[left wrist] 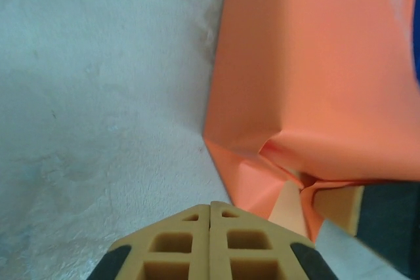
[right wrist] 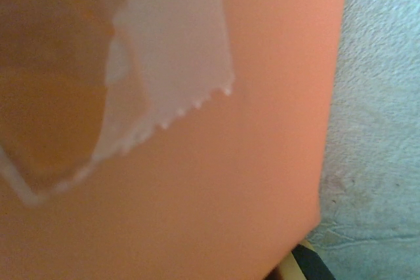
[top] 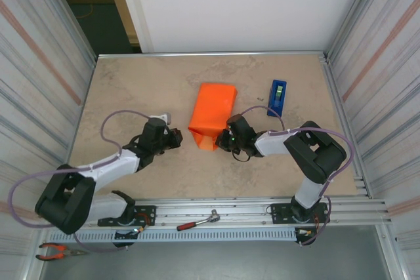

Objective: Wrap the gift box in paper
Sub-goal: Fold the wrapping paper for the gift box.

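The paper [top: 213, 115] is an orange box-sized parcel lying mid-table, its near end drawn into a loose pointed flap [left wrist: 262, 175]. The gift box is hidden inside it. My left gripper [top: 176, 137] is raised over the table just left of that flap, shut with nothing between its fingers [left wrist: 210, 209]. My right gripper [top: 222, 141] is at the flap's right side, shut on the paper; its tan fingers [left wrist: 338, 208] pinch an orange edge. In the right wrist view the paper [right wrist: 249, 162] lies over the jaws, with a strip of clear serrated tape [right wrist: 177, 50] stuck on it.
A blue tape dispenser [top: 277, 96] stands right of the parcel's far end. A red-handled tool [top: 197, 221] lies on the rail by the arm bases, and pliers [top: 59, 250] at the lower left. Ribbed walls close both sides of the table [top: 131, 90].
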### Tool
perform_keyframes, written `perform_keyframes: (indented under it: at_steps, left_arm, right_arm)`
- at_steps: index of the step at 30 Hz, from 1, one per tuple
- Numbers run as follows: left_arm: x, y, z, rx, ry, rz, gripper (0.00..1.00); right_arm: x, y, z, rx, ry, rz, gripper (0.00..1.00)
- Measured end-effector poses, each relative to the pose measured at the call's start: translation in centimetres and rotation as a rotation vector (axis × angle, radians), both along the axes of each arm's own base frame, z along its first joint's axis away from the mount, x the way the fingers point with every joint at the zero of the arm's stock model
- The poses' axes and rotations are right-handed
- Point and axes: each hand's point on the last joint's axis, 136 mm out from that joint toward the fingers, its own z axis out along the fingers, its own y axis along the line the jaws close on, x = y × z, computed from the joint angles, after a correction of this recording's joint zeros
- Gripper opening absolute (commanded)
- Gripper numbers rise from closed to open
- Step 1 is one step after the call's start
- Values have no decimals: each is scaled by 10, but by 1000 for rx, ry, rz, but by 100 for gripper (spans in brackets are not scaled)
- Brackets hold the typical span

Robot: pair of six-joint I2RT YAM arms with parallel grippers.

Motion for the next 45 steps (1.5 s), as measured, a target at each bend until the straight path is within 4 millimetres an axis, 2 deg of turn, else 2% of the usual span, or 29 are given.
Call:
perform_keyframes:
  at_steps: [6,16,28,33,37,42,45]
  left_arm:
    - [0,-21,-21,48,53,-97,0]
    - [8,-51,-18,84,-12,-207,0]
    - [9,-72,-38,182,-37,-273,0]
    - [5,-73,-52,255,-39,-282,0]
    - [5,-72,-53,279,-50,-283,0]
    - [0,-67,-50,287,-47,-279,0]
    - [-6,-61,-37,275,-56,-266,0]
  right_arm:
    - [0,0,0,0,0,0,0]
    - [0,0,0,-2,0,-1,0]
    - [0,0,0,-7,3,-1,0]
    - [0,0,0,-8,2,-2,0]
    - [0,0,0,-9,2,-2,0]
    - [0,0,0,-9,2,-2,0]
    - [-1,0,1,-13,1,-1,0]
